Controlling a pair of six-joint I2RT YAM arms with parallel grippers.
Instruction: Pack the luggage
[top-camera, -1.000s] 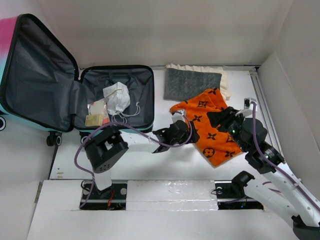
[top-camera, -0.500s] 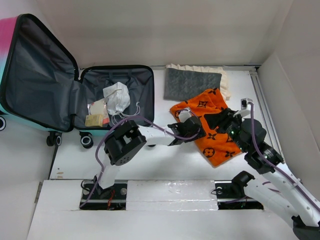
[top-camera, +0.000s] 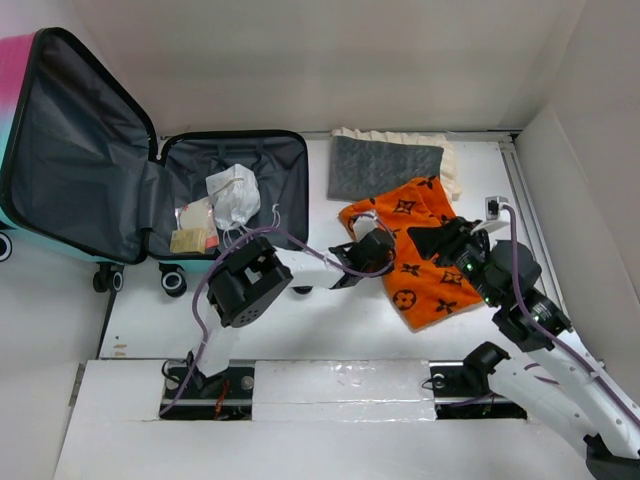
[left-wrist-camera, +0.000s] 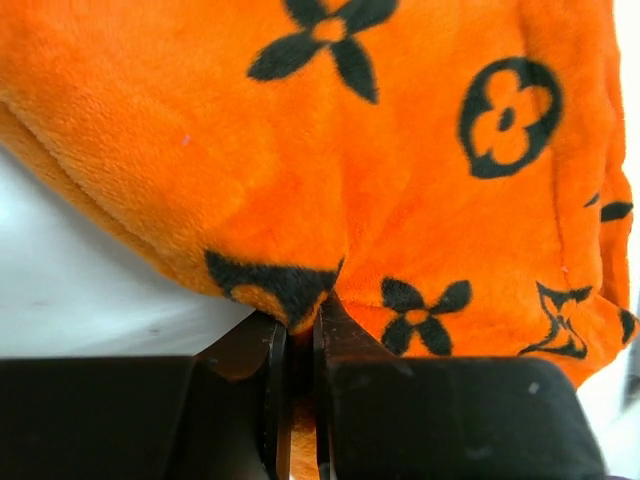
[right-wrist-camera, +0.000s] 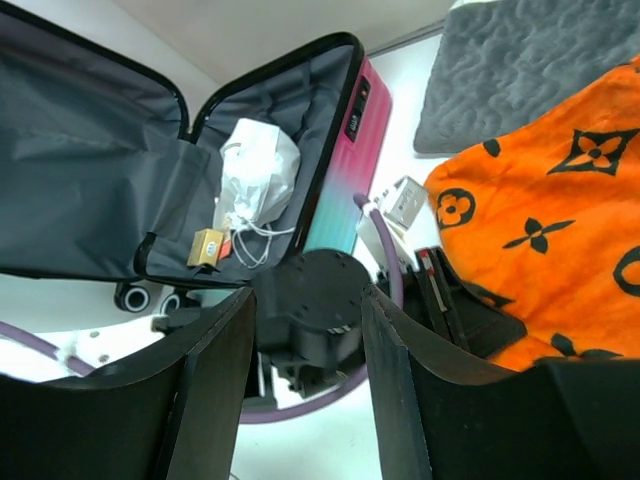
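A robotics lab: white walls (top-camera: 330, 60) are enclosing a table (top-camera: 340, 322), and robot arms (top-camera: 240, 290) are sitting bolted to its edge.

Orange patterned blanket (top-camera: 415, 285) on white table (top-camera: 330, 320); grey quilted mat (top-camera: 385, 167) behind it, atop cream cloth (top-camera: 453, 175).

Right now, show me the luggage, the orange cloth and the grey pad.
luggage (top-camera: 80, 150): top view, bare grey lining of the open lid.
orange cloth (top-camera: 420, 298): top view, near half of the fabric.
grey pad (top-camera: 385, 167): top view, middle of its quilted face.
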